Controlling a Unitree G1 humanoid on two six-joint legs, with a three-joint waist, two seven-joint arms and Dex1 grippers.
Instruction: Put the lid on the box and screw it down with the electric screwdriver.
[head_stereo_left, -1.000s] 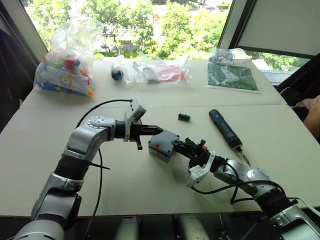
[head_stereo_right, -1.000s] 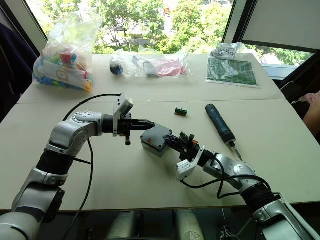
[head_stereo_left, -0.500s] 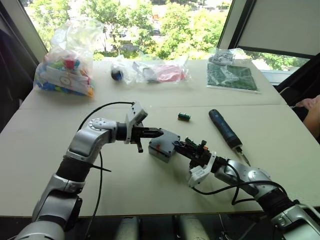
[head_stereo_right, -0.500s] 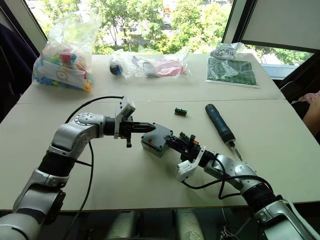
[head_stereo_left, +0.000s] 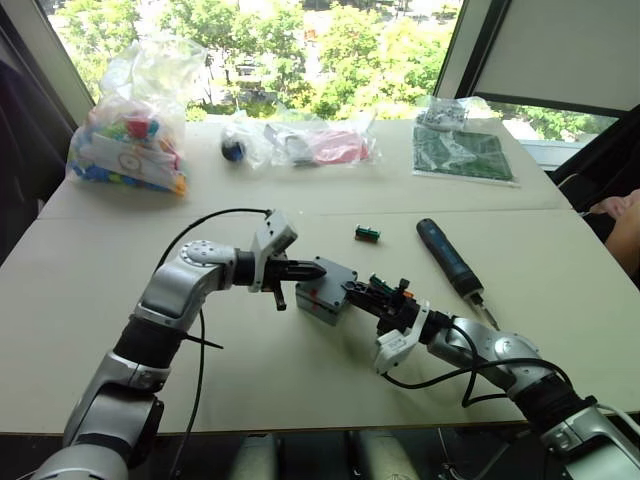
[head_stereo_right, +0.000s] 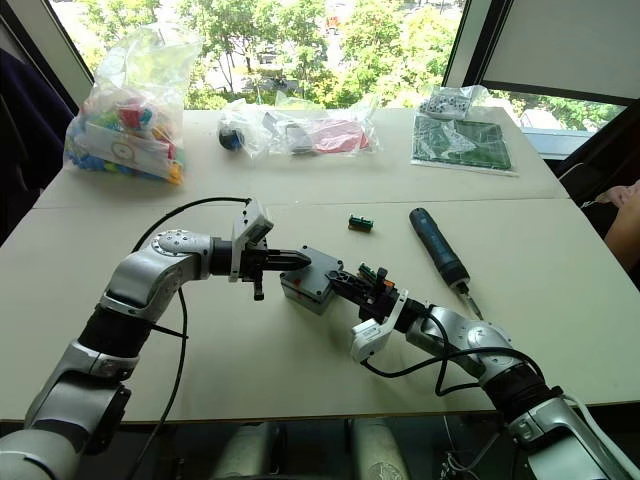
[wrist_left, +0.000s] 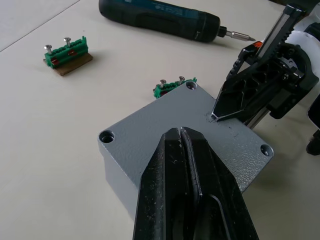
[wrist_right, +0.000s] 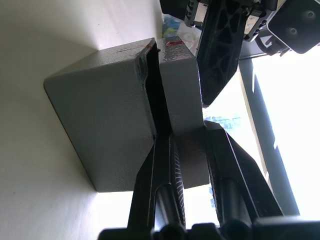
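The grey box (head_stereo_left: 315, 301) sits mid-table with the lid (head_stereo_left: 330, 277) on top of it. In the right wrist view a dark gap still runs between lid (wrist_right: 182, 100) and box (wrist_right: 100, 125). My right gripper (head_stereo_left: 352, 288) is shut on the lid's right edge, one finger in that gap and the other on the lid's top. From the left, my left gripper (wrist_left: 180, 131) is shut with its tips on the lid (wrist_left: 145, 135). The electric screwdriver (head_stereo_left: 448, 258) lies on the table to the right of the box, untouched.
One green terminal block (head_stereo_left: 368, 233) lies behind the box and another (wrist_left: 174, 86) sits right beside it. Bags of parts (head_stereo_left: 130, 130) and a green board (head_stereo_left: 463, 152) line the far edge. A person's hand (head_stereo_left: 620, 208) shows at the right edge.
My left gripper has slid slightly further over the lid and a little lower. The right gripper and box have barely shifted.
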